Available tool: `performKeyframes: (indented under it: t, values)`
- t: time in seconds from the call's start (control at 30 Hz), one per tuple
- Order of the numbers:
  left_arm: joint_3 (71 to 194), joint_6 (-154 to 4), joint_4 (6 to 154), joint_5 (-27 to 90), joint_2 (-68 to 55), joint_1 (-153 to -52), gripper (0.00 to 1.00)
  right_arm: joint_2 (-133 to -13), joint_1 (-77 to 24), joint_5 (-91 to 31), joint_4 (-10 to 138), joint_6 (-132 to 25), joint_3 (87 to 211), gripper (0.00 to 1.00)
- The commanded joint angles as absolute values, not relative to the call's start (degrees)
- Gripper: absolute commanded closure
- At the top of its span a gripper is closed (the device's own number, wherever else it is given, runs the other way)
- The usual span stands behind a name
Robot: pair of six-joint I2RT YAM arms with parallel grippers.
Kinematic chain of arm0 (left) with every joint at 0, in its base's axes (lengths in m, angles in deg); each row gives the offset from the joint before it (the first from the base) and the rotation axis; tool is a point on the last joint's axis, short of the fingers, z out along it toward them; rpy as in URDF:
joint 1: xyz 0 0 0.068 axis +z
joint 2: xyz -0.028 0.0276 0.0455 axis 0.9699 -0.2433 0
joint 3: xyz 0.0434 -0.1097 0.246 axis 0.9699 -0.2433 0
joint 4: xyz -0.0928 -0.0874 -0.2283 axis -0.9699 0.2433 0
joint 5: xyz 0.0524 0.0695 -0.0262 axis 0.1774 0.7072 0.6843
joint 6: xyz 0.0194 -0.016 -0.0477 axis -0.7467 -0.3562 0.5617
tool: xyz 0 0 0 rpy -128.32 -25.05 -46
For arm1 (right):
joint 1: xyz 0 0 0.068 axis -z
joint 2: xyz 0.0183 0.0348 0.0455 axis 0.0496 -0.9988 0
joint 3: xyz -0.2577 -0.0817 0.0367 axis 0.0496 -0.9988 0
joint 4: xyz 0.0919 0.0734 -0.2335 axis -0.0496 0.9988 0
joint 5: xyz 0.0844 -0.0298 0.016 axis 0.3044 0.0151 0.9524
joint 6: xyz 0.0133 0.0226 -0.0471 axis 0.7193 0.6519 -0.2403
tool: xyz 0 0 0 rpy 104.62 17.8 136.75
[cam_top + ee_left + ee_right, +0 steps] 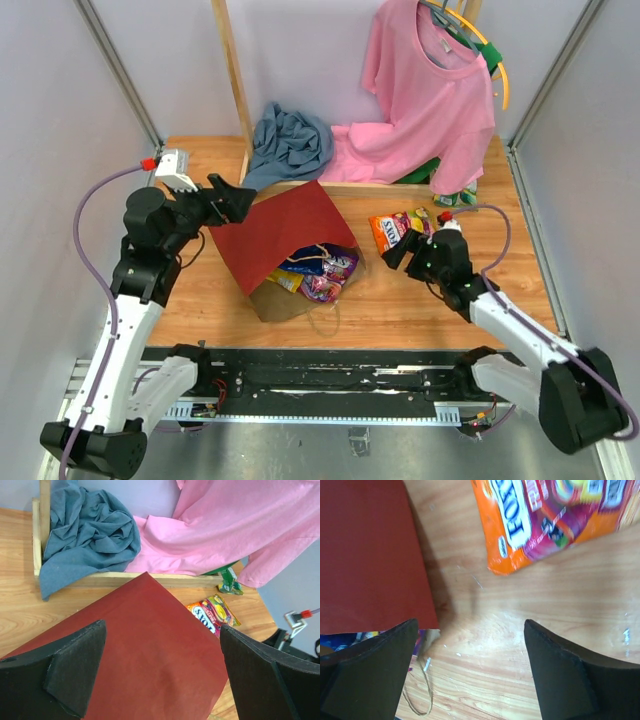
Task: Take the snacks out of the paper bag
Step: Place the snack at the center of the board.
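Top external: tipped paper bag [281, 230], snacks [326, 268] at its mouth

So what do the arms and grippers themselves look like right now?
The left arm and right arm both have white links with black joints. The left gripper and right gripper each carry two broad, matte black, wedge-shaped fingers. A grey-purple cable with a red end loops from each wrist.

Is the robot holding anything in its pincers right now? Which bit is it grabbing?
Nothing is held. The left pincer is open over the red paper bag, and the right pincer is open over the table beside the orange packet.
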State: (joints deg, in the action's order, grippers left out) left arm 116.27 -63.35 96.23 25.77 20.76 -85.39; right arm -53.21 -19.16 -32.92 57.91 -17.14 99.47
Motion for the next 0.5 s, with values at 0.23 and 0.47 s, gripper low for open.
performKeyframes:
  t: [0.23,0.47]
  values:
    - [114.8,-63.4,97.2,23.8,22.6,-85.5,0.00,-49.0,-12.0,-40.0,68.4,-30.5,108.2,0.36]
    - [116.0,-64.1,98.5,22.3,20.6,-85.5,0.00,-63.3,-10.4,-37.1,75.2,-38.3,121.1,0.36]
